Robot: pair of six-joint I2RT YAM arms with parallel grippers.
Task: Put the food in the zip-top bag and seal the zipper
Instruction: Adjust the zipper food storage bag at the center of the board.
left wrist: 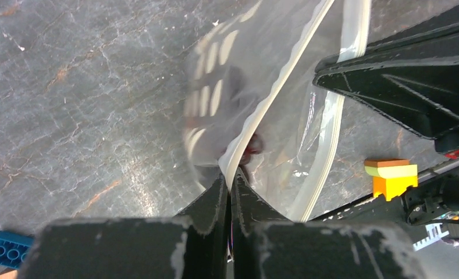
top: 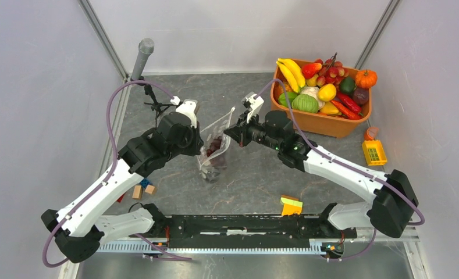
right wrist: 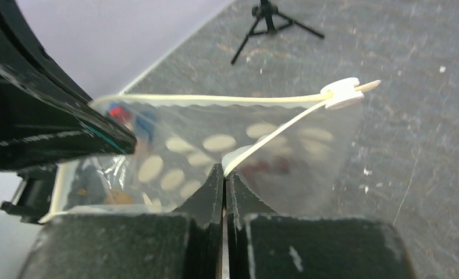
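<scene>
Mid-table: zip-top bag (top: pixel 214 154) is slung between the two arms. It is clear plastic with pale dots and its mouth gapes open. Dark maroon food (top: pixel 216 145) sits inside, low down. Cannot tell whether the bag's bottom touches the table (top: pixel 256 174).

Zipper (left wrist: pixel 273 97): white strips parted, with a white slider (right wrist: pixel 341 92) at one end.

Left gripper (left wrist: pixel 230 176): fingers pressed together, pinching one zipper strip.

Right gripper (right wrist: pixel 224 170): fingers likewise together, clamped on the opposite strip.

Far right: orange tub (top: pixel 323 123) heaped with toy fruits and vegetables (top: pixel 320 87), well apart from the bag.
</scene>
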